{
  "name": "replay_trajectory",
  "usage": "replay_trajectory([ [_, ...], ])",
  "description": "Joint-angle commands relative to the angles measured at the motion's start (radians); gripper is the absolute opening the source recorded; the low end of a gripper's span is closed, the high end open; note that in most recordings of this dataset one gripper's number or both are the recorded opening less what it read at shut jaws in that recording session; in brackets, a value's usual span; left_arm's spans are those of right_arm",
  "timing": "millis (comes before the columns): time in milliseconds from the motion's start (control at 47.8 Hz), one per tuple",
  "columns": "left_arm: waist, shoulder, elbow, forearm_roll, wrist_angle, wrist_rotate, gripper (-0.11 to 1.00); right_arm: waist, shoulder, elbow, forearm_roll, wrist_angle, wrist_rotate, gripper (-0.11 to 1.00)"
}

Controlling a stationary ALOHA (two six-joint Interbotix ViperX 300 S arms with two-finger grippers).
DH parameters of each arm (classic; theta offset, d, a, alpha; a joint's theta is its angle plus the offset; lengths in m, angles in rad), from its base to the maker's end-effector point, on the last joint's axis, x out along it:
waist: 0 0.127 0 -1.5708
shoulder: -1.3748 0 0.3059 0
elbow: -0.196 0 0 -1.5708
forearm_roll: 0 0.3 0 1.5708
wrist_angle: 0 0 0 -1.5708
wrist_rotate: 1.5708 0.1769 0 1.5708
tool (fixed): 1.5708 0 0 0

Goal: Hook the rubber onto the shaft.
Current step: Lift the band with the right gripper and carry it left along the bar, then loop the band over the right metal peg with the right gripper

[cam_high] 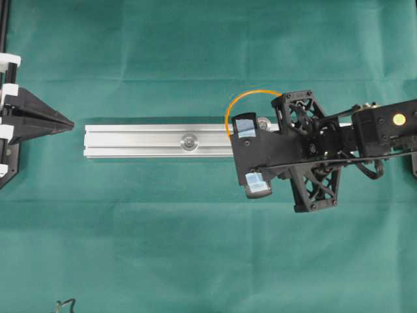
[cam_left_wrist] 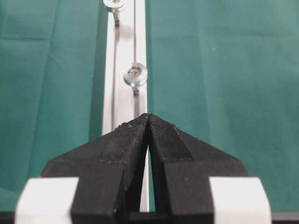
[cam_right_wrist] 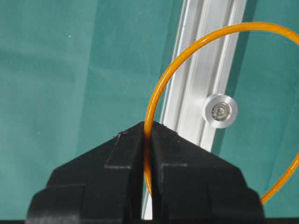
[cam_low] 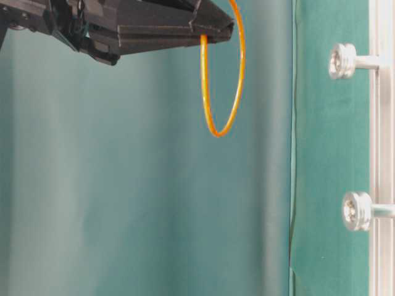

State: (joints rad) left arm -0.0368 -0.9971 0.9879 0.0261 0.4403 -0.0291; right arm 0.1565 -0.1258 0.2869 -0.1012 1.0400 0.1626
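Orange and thin, the rubber (cam_right_wrist: 156,100) is pinched between the tips of the right gripper (cam_right_wrist: 147,133), whose fingers are squeezed tight on it. The rest of the ring hangs free in the air, up above the silver rail (cam_high: 143,141). In the right wrist view, the ring seems to sit around one shaft (cam_right_wrist: 219,110), a little silver peg with a round cap that stands up from the rail. But the side view shows the ring well apart from both pegs, so it is not hooked yet.

The left gripper (cam_left_wrist: 148,122) waits off the far end of the rail, with its fingers closed on nothing.

What could go wrong? The ring is floppy. If the arm comes down a little to one side, the band could land on top of the peg's cap and slide off. The grip is only on a tiny bit of the band, so a tug against the peg could pull it out. If the fingers let go too soon, the ring may spring away and drop on the green cloth (cam_high: 195,248) beside the rail.
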Motion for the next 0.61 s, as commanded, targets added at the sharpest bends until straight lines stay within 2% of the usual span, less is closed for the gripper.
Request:
replay_trajectory([
  [0, -0.002, 0.008, -0.028, 0.003, -0.009, 0.000, 0.00, -0.002, -0.011, -0.012, -0.003, -0.005, 0.002, 0.05],
  [251, -0.003, 0.008, -0.028, 0.003, -0.009, 0.000, 0.00, -0.002, 0.011, 0.023, -0.003, -0.028, 0.002, 0.05],
  [586, -0.003, 0.008, -0.028, 0.003, -0.009, -0.002, 0.00, -0.002, 0.041, 0.132, 0.000, -0.181, 0.003, 0.05],
])
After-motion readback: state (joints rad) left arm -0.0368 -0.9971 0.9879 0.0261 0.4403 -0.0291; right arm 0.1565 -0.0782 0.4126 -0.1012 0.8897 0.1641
